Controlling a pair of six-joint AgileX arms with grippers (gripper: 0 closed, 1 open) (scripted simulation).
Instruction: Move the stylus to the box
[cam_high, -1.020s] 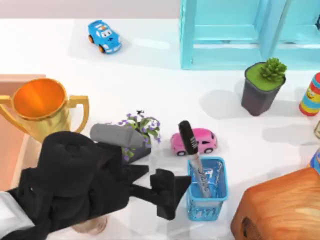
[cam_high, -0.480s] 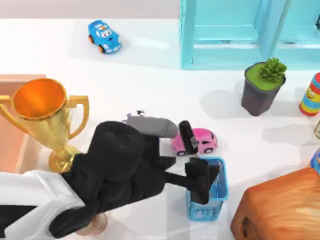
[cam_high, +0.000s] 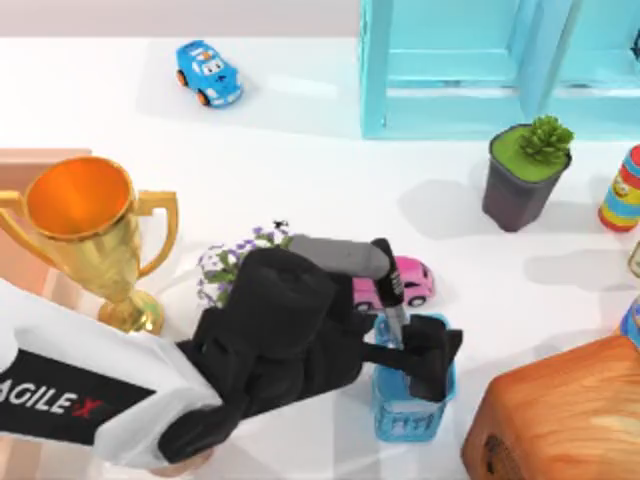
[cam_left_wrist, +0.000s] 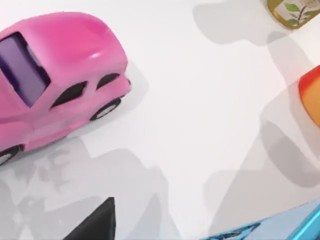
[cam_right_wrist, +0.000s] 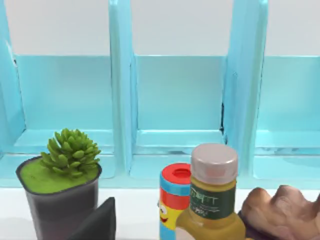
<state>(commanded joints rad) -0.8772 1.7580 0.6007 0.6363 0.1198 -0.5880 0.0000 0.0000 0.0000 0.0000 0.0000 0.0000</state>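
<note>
L gripper (cam_high: 425, 352) over blue mesh cup (cam_high: 412, 418), spread unclear. Stylus (cam_high: 388, 287) stands in cup, cap up. Pinch barrel, lift straight. Box (cam_high: 18, 250) far left of cup.

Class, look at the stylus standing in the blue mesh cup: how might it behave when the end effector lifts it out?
The stylus is slim and straight, so probably stiff and light. Its round barrel may slip or roll if dropped. Leaning in the blue mesh cup, it could tip the cup.
</note>
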